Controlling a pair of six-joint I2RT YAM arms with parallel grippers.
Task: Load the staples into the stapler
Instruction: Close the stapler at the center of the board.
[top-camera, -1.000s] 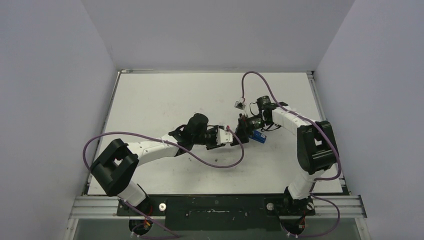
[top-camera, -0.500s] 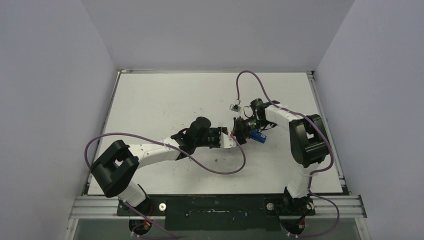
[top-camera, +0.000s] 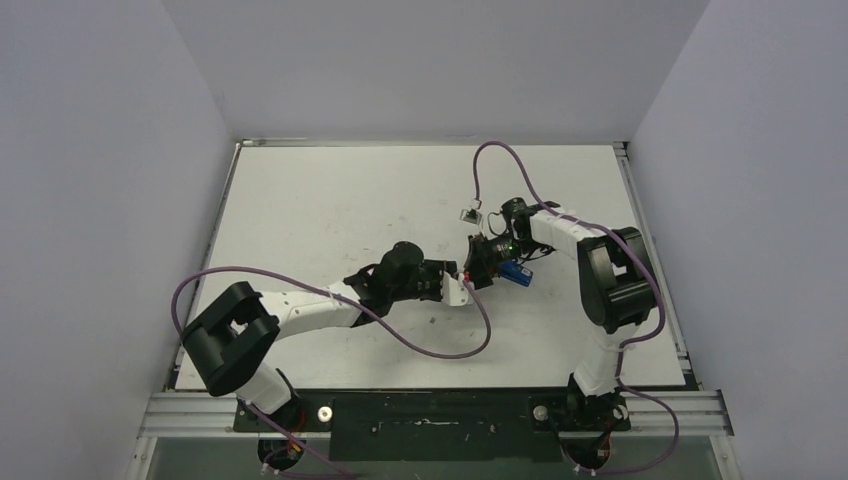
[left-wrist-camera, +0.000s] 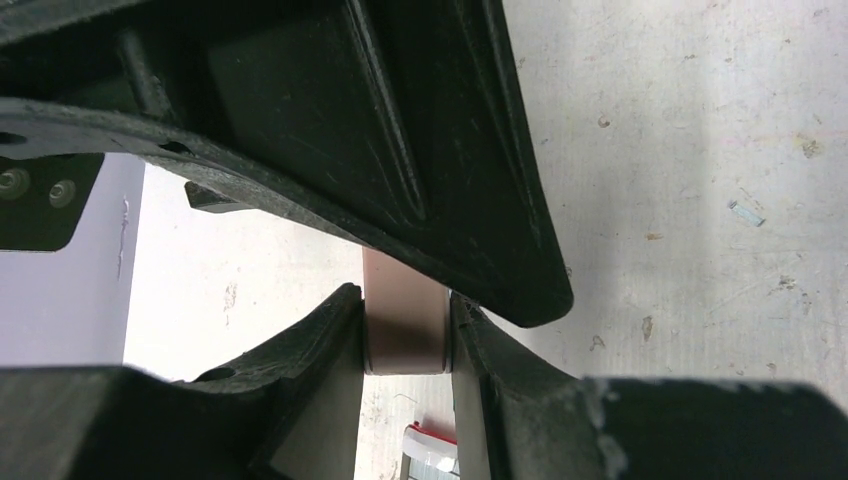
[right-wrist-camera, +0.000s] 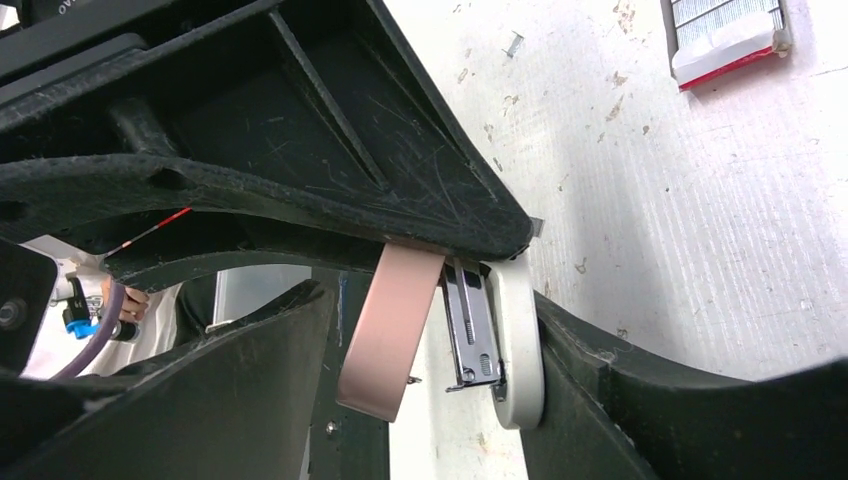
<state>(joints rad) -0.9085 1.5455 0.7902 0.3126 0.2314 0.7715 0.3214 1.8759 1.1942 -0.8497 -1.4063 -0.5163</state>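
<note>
Stapler (top-camera: 516, 272) is up off the desk (top-camera: 330, 200), between the right jaws. A metal track (right-wrist-camera: 472, 330) sits between those jaws; grip cannot be told. Pink block (left-wrist-camera: 405, 330), clenched in the left jaws, crowds the same gap. Staples box (right-wrist-camera: 725, 35) lies apart.

stapler (top-camera: 516, 272): mostly hidden by right claw (top-camera: 478, 266) | staples box (right-wrist-camera: 727, 42): cut by edge

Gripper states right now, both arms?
Left gripper: closed on pink block.
Right gripper: around pink strip and metal part; grip cannot be told.
</note>
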